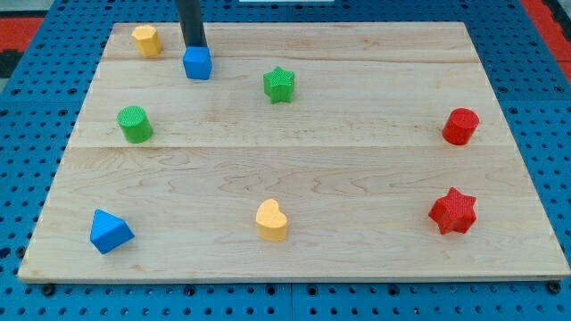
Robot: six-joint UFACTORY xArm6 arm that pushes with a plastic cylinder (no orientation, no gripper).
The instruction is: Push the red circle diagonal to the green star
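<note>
The red circle point(461, 126) sits near the view's right edge of the wooden board, at mid height. The green star point(279, 85) lies in the upper middle, far to the left of the red circle. My tip point(194, 46) is at the view's top left, right behind the blue cube point(198, 63) and touching or almost touching it. It is left of the green star and far from the red circle.
A yellow block point(147, 40) sits at the top left. A green circle point(136, 124) is at the left. A blue triangle point(111, 231) is at the bottom left, a yellow heart point(271, 220) at the bottom middle, a red star point(453, 211) at the bottom right.
</note>
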